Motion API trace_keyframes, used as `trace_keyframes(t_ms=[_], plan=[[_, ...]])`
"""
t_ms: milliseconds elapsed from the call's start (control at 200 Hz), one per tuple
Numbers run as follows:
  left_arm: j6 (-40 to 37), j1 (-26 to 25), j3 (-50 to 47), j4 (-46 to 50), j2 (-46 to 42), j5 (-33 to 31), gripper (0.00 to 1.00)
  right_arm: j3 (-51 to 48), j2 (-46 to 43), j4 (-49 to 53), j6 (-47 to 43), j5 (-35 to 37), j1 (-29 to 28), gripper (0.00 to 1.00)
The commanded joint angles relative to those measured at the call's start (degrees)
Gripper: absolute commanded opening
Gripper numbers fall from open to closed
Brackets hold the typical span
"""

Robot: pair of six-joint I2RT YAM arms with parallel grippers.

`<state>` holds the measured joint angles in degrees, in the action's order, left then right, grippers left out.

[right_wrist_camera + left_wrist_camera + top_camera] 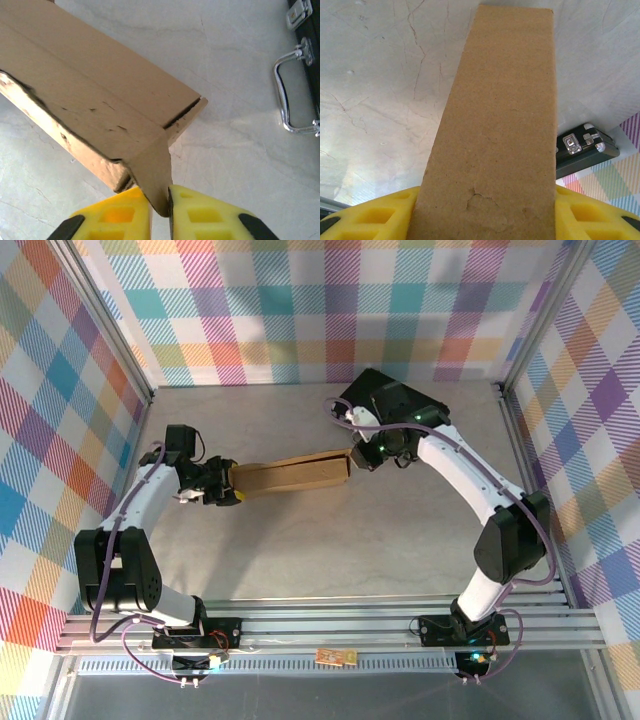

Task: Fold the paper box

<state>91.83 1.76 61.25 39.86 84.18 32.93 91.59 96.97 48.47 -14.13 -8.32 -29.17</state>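
Top view: paper box (295,475) near the centre of the table (300,560), long axis lying roughly 9 to 3 o'clock, spanning between both arms. Left gripper (228,496) at the 9 o'clock end, clamped across the box's width; in the left wrist view, yellow fingers (375,217) pressed against either side of the brown panel. Right gripper (358,458) at the 3 o'clock end; in the right wrist view, pinched tight on a narrow end flap (156,175) projecting toward 6 o'clock from the box corner. Black case (385,395) just beyond, at 1 o'clock of that end, apart from the box. Step in hand, by judgement: closing the end, with the body already formed into a shallow rectangular shell and a dark slot gaping beside the flap. Next move, likely: bending the pinched flap about its crease and tucking it into the slot, the left clamp serving as anchor; calls for a short arcing wrist turn rather than a pull, lest the thin card tear or the box twist out of the opposite grip
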Motion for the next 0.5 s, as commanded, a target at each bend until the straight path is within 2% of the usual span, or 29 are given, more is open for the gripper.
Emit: trace_keyframes(t_ms=[0,120,500], plan=[[0.01,0.79,-1.03,2.47,3.35,-4.19,0.35,2.77,1.23,1.44,1.44,0.66,-0.81,0.10],[0.23,0.79,-0.82,2.38,3.51,-4.08,0.36,4.47,2.34,2.51,2.50,0.48,-1.62,0.00],[3.26,0.79,-1.98,-0.47,3.35,-3.29,0.37,9.26,6.55,6.36,14.50,0.07,-3.43,0.00]])
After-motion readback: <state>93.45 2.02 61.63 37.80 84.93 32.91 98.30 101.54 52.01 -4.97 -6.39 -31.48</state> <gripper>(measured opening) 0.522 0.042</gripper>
